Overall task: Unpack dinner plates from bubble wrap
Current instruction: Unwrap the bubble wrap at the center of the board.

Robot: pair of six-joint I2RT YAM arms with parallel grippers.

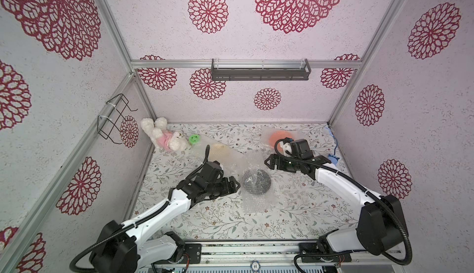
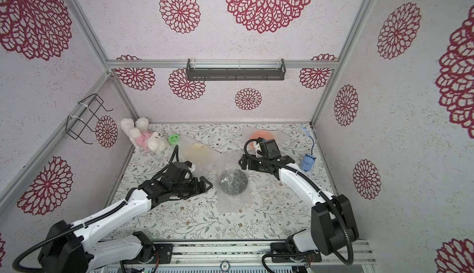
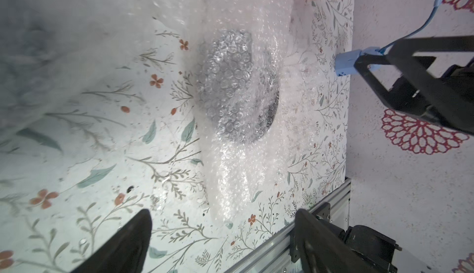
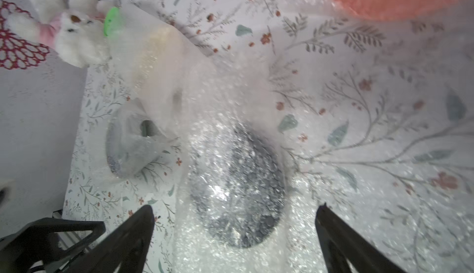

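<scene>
The black plate [image 1: 256, 182] lies near the middle of the flowered surface [image 1: 205, 220]. A sheet of bubble wrap [image 1: 256, 203] covers it and runs on past it toward the near edge. The bubbles shine over the dark disc in both top views.

The left claw [image 1: 237, 185] hangs just beside the plate on its left, spread wide with nothing between its jaws. In its wrist view the 2 fingers [image 3: 133, 241] stand well apart, and the tail of the wrap lies ahead of them.

The right claw [image 1: 267, 164] sits just behind the plate and a little to its right, also wide and holding nothing. Its wrist view shows the wrapped plate between the 2 dark fingers [image 4: 133, 233]. I cannot tell whether either one touches the wrap.

3 more plates are under wrap of their own, a grey one by the left arm among them. The cream plate [image 1: 219, 152] is at the back left, behind the left arm. The orange plate [image 1: 278, 137] is at the back, just behind the right claw.

A bunny [image 1: 164, 137] lies in the far left corner, with a green disc [image 1: 194, 138] just beside it.
</scene>
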